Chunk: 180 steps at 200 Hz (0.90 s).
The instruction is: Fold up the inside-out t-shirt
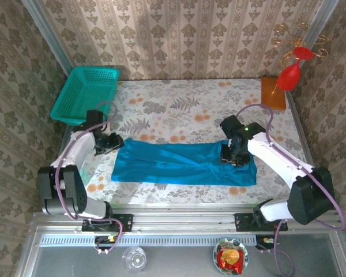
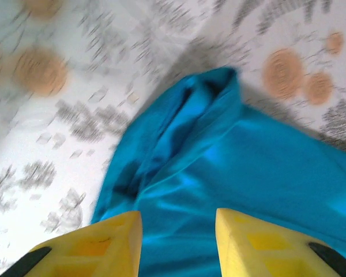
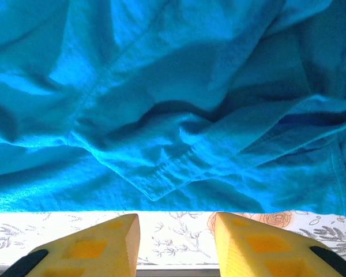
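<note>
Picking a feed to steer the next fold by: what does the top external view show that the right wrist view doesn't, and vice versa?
Top external: the whole bright blue cloth t-shirt lying as a long band on the flower-patterned table, the teal plastic mesh basket at the far-left corner, the left end effector at the shirt's left end, the right end effector over its right part. Right wrist: wrinkles and a stitched hem corner up close, yellow fingers apart, nothing between them. Both: the shirt and the table.
</note>
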Tool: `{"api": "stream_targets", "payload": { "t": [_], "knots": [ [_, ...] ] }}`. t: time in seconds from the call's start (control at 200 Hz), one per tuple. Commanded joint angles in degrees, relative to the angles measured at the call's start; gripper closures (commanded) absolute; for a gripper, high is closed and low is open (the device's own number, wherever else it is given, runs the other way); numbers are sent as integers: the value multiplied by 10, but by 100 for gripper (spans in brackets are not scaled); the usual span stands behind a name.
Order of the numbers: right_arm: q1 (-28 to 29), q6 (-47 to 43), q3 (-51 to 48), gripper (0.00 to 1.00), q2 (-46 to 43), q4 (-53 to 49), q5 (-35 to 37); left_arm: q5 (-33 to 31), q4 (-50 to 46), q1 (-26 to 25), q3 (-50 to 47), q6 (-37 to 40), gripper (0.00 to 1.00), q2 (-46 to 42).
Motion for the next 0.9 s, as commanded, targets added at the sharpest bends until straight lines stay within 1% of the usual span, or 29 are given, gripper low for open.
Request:
{"api": "stream_targets", "payload": {
  "t": [0.0, 0.05, 0.215, 0.29, 0.35, 0.4, 0.515, 0.605, 0.67, 0.725, 0.785, 0.895],
  "knots": [
    [-11, -16, 24, 59, 34, 0, 24, -69, -66, -53, 77, 77, 59, 64],
    [-18, -20, 29, 59, 42, 4, 24, -92, -78, -76, 109, 94, 59, 96],
    [-41, -31, 31, 59, 55, 31, 20, -201, -113, -142, 196, 141, 57, 204],
    [-57, -36, 27, 59, 69, 44, 9, -233, -120, -159, 226, 158, 62, 245],
    [-61, -43, 26, 59, 82, 51, 8, -239, -124, -164, 245, 172, 69, 272],
    [-63, -46, 26, 59, 92, 53, 12, -244, -133, -165, 260, 181, 70, 294],
    [-66, -48, 15, 57, 105, 68, 20, -259, -155, -165, 279, 201, 69, 332],
    [-76, -49, 3, 49, 119, 79, 21, -288, -167, -165, 284, 207, 65, 348],
    [-80, -51, -2, 47, 125, 85, 26, -314, -173, -166, 285, 207, 62, 355],
    [-84, -52, -8, 45, 130, 96, 30, -332, -174, -166, 284, 206, 62, 356],
    [-92, -53, -14, 44, 139, 106, 29, -339, -174, -165, 284, 208, 62, 357],
    [-103, -58, -16, 44, 158, 114, 34, -346, -178, -166, 289, 209, 66, 360]
  ]
}}
